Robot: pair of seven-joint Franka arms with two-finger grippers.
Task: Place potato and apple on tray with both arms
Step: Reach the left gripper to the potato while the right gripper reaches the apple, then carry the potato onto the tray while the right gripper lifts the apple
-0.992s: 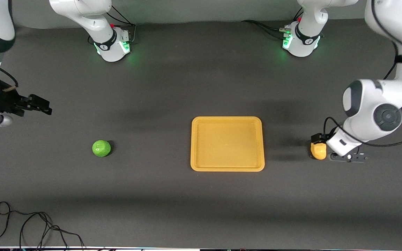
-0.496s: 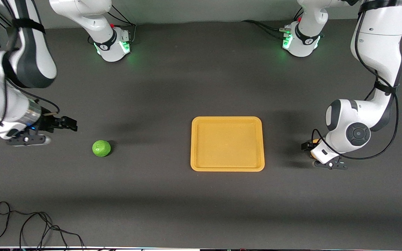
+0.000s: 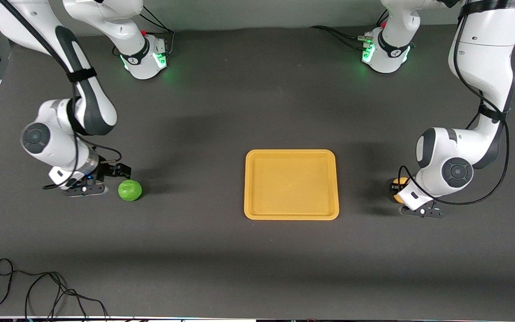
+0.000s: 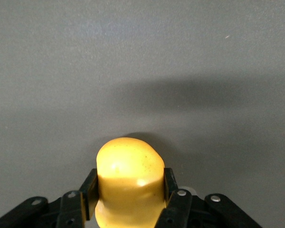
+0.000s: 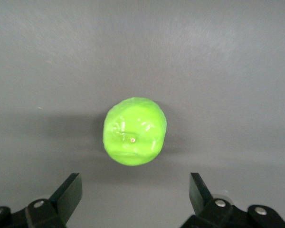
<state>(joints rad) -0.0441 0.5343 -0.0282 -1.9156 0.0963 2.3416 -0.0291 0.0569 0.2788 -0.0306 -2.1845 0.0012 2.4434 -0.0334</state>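
On the right arm's end of the surface, our right gripper (image 3: pixel 115 170) hovers above the surface near the apple (image 3: pixel 129 190), and in its wrist view the jaws are spread wide with the apple (image 5: pixel 134 131) lying ahead of them on the bare surface, roughly centred on the gap but not yet between the fingertips (image 5: pixel 71 190). To do this step well, we judge that we should carry the jaws forward and down until the apple's widest part sits squarely between them, keeping it centred so neither fingertip nudges the round, glossy fruit and sends it rolling. In the middle lies the tray (image 3: pixel 257 210), holding nothing, well apart from both fruits. At the left arm's end, our left gripper (image 3: pixel 407 197) is down at the surface, and its wrist view shows the jaws pinching the potato (image 4: pixel 129 183), one pad (image 4: pixel 89 192) on each flank, with the potato's rounded end sticking out past the tips. In the front view only a sliver of the potato (image 3: pixel 396 182) shows beside the wrist. The grip looks near the potato's waist, so we think a straight, gentle lift before swinging toward the tray would keep the slick, lumpy shape from twisting out.
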